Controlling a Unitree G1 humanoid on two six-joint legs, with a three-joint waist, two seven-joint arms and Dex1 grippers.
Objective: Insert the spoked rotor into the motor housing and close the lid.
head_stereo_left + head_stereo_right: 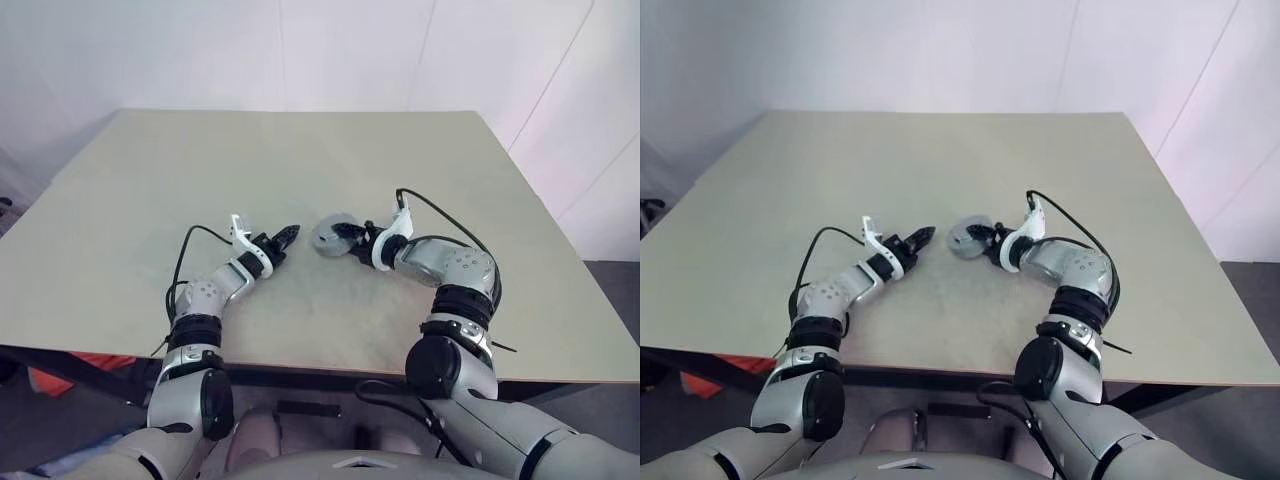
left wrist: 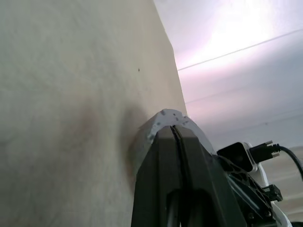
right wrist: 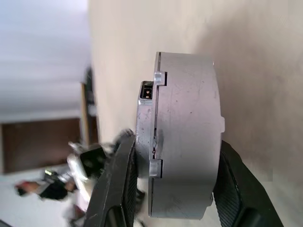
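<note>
Motor housing: the motor housing (image 3: 187,137) is showing as a grey metal puck seen edge-on in the right wrist view, sitting between the two black fingers (image 3: 116,189) of the right gripper (image 1: 345,232), one finger pressing on each flat face. In the head views it is sitting near the middle of the near half of the table (image 1: 300,160), just ahead of the right wrist.

Lid: the lid (image 3: 146,142) is lying closed against the housing, a thin seam running between the two along the rim; a small dark socket is showing at the rim beside the seam. Whether the assembly is resting on the table or hanging just above it, I cannot tell.

Rotor: the spoked rotor is not making itself visible inside the closed grey body.

Right gripper: it is pinching the closed housing across its thickness, jaws partly spread to the width of the puck, pointing toward the robot's left.

Left gripper: the left gripper (image 1: 289,232) is hovering just beside the housing on the robot's left, apart from it, its two fingers pressed together with only a hairline between them in the left wrist view, holding nothing. It is pointing toward the housing.

Table: the tan top is lying bare around the two grippers.

Cables: black cables are looping off both wrists.
</note>
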